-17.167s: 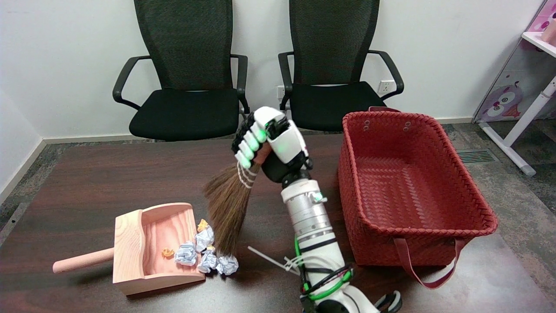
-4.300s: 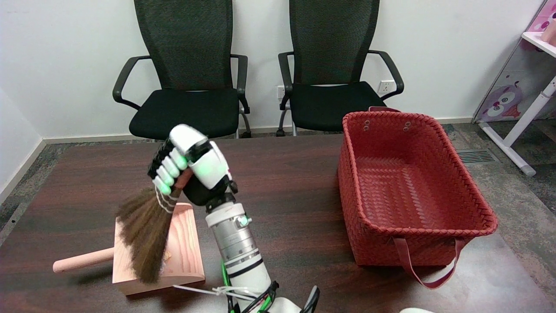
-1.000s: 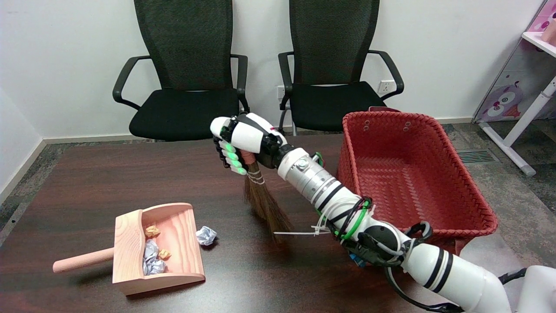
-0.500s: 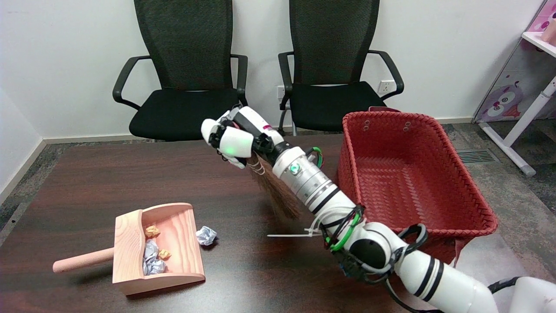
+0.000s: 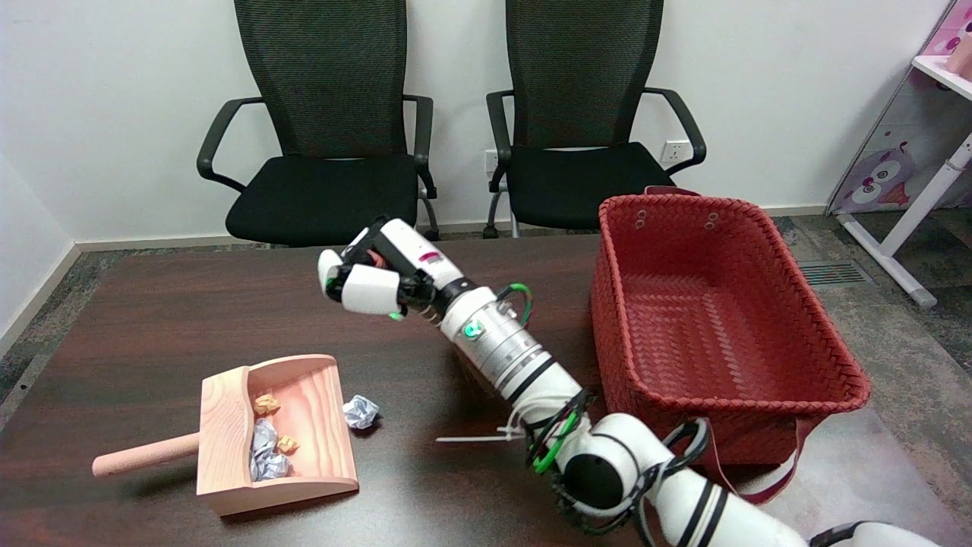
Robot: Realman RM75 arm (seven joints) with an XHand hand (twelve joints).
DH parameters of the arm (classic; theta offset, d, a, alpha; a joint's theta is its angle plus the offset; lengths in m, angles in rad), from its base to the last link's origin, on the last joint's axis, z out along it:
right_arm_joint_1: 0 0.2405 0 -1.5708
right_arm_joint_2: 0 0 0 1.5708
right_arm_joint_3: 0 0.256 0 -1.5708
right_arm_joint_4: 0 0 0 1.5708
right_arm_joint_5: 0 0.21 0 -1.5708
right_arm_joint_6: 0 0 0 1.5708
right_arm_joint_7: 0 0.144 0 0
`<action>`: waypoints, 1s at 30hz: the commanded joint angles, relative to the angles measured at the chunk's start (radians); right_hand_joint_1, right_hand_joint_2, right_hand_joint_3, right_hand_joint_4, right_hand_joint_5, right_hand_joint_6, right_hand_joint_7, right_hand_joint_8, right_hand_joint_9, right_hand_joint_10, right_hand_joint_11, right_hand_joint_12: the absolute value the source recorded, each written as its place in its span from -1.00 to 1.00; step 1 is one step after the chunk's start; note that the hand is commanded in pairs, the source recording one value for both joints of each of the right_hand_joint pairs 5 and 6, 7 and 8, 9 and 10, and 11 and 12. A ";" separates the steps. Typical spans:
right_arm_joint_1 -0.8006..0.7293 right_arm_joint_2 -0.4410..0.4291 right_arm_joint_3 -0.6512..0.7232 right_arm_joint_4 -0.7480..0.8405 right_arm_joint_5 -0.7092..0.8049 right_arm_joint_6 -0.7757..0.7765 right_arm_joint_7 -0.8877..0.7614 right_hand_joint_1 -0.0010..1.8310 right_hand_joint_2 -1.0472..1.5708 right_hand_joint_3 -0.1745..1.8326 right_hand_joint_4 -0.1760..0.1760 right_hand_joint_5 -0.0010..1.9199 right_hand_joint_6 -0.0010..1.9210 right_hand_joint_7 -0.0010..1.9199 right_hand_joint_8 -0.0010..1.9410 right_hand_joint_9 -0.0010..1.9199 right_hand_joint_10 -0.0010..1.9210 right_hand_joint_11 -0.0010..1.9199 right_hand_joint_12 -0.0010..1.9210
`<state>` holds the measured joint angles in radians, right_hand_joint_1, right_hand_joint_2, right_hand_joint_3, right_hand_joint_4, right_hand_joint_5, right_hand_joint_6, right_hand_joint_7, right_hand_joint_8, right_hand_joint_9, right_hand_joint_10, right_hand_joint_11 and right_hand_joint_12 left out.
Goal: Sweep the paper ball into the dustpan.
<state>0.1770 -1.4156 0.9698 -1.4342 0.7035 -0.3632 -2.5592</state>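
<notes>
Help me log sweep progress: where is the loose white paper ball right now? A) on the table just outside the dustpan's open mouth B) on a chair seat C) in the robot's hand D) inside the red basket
A: the white paper ball lies on the table beside the open edge of the wooden dustpan, not in it.

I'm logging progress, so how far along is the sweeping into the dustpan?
Mostly done: several paper balls lie inside the dustpan. One paper ball sits on the table just outside its open side. The right hand is raised above the table, apparently holding the broom, mostly hidden behind the arm. Left: sweep that ball in.
</notes>
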 commanded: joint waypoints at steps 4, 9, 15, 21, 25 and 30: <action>-0.012 -0.234 -0.032 0.220 -0.144 -0.084 0.001 -0.21 1.00 1.00 0.25 1.00 1.00 1.00 0.98 1.00 1.00 1.00 1.00; 0.018 -0.261 -0.101 0.321 -0.144 -0.218 0.001 -0.25 1.00 1.00 0.27 1.00 1.00 1.00 0.98 1.00 1.00 1.00 1.00; 0.074 -0.264 -0.227 0.501 -0.144 -0.495 0.001 -0.30 1.00 1.00 0.26 1.00 1.00 1.00 0.98 1.00 1.00 1.00 1.00; 0.075 -0.327 -0.277 0.663 -0.128 -0.753 0.002 -0.34 0.97 1.00 0.22 1.00 1.00 1.00 0.98 1.00 1.00 1.00 1.00; 0.061 -0.375 -0.287 0.719 -0.055 -0.798 0.077 -0.38 0.97 1.00 0.19 1.00 1.00 1.00 0.98 1.00 1.00 1.00 1.00; 0.058 -0.396 -0.298 0.758 -0.032 -0.820 0.153 -0.42 0.97 1.00 0.17 1.00 1.00 1.00 0.98 1.00 1.00 1.00 1.00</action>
<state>0.2205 -1.6816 0.7887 -0.9604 0.5904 -0.8515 -2.5439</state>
